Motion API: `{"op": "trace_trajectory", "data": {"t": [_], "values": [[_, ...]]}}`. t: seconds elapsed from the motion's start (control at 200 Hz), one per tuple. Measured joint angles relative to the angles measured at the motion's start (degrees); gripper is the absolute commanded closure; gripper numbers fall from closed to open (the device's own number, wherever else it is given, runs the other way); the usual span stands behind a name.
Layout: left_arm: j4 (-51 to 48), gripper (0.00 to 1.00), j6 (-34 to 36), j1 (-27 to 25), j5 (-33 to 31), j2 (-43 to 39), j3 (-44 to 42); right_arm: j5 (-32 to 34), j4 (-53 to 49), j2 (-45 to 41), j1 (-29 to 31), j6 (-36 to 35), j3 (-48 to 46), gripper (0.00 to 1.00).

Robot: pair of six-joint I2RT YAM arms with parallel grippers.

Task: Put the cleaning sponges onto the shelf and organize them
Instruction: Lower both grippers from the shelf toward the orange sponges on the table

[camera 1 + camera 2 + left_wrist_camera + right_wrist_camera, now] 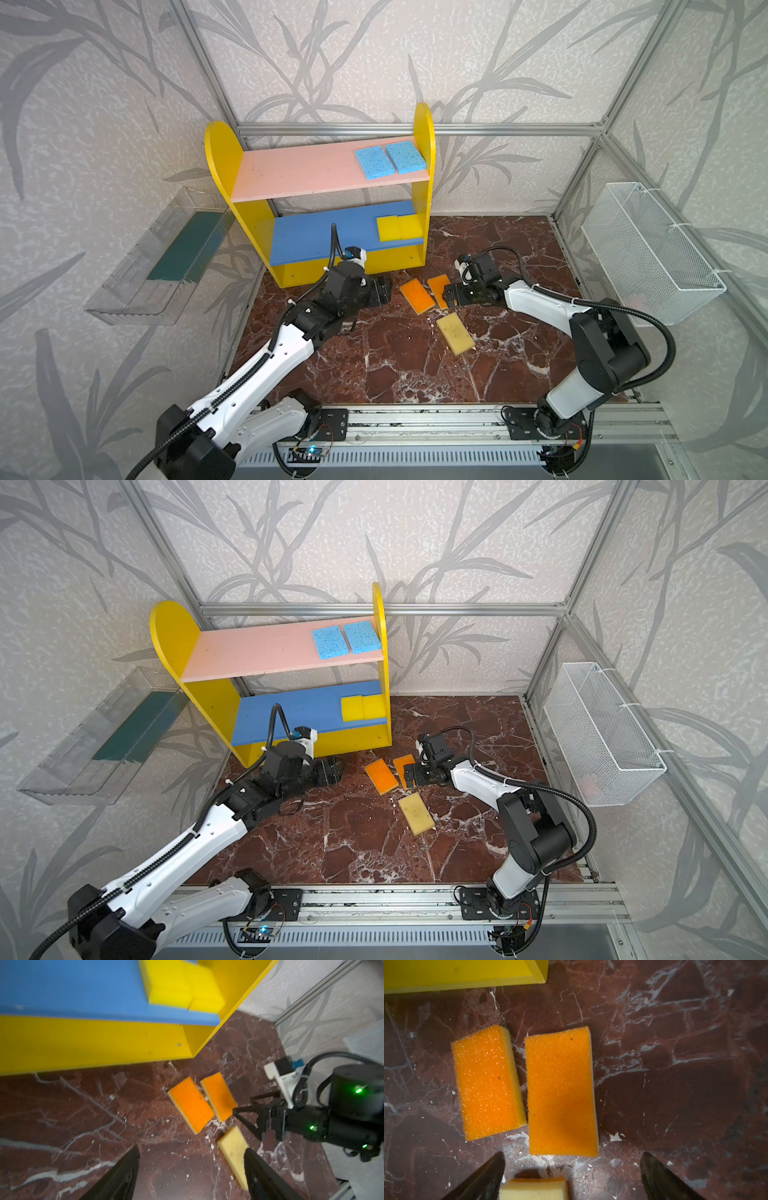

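Two blue sponges (374, 163), two yellow (390, 229), two orange (417, 295), one pale (455, 333).

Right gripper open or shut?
Open: in the right wrist view the right gripper has its fingers spread wide, clamped on nothing; the nearer orange sponge lies untouched.

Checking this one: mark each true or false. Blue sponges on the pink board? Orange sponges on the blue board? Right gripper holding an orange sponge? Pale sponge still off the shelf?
1. Both blue sponges lie on the pink board. True.
2. The orange sponges lie on the blue board. False: they lie on the table in front of the shelf; two yellow sponges sit on that board.
3. The right gripper holds an orange sponge. False: its fingers are open and grip nothing.
4. The pale sponge lies on the table, off the shelf. True.
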Motion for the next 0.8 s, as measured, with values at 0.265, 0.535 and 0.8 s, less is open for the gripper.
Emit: {"op": "trace_trajectory", "data": {"t": [0.265,0.535,0.8], "values": [[2.8,0.19,-2.8,-0.7,-0.3,-2.6,-10.8,3.9,-1.8,8.3,2.3,-2.2,7.4,0.01],[7.2,0.19,-5.0,-0.7,0.5,-2.6,-17.6,7.0,-5.0,12.6,2.3,-3.3,9.7,0.15],[11.4,0.19,-5.5,-0.7,0.8,-1.3,-18.0,7.6,-5.9,12.7,2.7,-3.6,9.8,0.42]]}}
